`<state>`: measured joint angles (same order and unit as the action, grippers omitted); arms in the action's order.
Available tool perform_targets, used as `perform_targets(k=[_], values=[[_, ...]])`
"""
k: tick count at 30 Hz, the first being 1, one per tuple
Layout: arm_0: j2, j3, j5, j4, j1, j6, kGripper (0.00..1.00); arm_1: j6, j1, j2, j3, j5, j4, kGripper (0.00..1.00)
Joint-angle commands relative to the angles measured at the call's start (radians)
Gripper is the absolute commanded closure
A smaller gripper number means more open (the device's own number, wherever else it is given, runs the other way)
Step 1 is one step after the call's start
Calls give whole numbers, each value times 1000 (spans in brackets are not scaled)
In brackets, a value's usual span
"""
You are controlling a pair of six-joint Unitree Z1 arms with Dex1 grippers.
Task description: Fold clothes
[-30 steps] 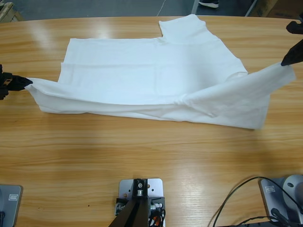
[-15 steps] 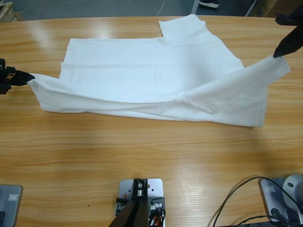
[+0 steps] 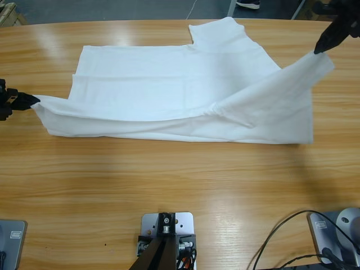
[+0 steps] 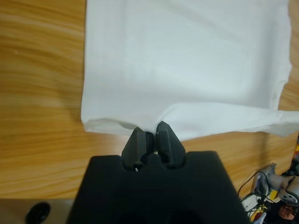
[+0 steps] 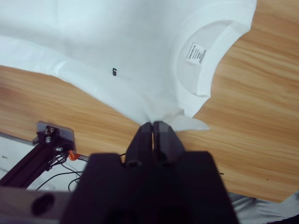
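High view: both end effectors, left (image 3: 29, 101) & right (image 3: 318, 50), clamped on T-shirt (image 3: 169, 84) edge, lifting near side off worktop (image 3: 169, 185) for lengthwise fold.

On the plain white cotton T-shirt (image 5: 117, 51) we see small dark chest lettering (image 5: 113, 71), too small to read for certain. A white neck label (image 5: 196, 52) inside the round ribbed collar (image 5: 205, 79) carries tiny print we cannot make out.

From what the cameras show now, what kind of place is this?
Probably a robotics lab or workshop, not a home. A white T-shirt lies on a long wooden table, pinched by the left gripper and right gripper, with loose cables at the table edge.
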<state>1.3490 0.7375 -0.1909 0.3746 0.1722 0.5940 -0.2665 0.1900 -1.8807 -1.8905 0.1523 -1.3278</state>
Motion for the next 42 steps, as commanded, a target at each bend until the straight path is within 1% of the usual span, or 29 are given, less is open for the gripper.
perform_targets(k=[1, 11, 20, 26, 31, 42], values=[[-33, -56, 28, 26, -10, 26, 1000, 24, 10, -97, -24, -8, -28, 1000], [-1, -75, 44, 27, -10, 46, 1000, 39, 12, -143, -55, -8, -42, 1000], [94, -63, 66, -3, -10, 43, 1000, 46, 17, -179, -87, -7, -57, 1000], [160, -14, 70, -51, -10, 17, 1000, 49, 21, -194, -95, -8, -57, 1000], [204, 32, 69, -57, -10, -8, 1000, 49, 23, -201, -94, -8, -57, 1000], [265, 46, 69, -59, -10, -43, 1000, 49, 23, -201, -87, -21, -59, 1000]])
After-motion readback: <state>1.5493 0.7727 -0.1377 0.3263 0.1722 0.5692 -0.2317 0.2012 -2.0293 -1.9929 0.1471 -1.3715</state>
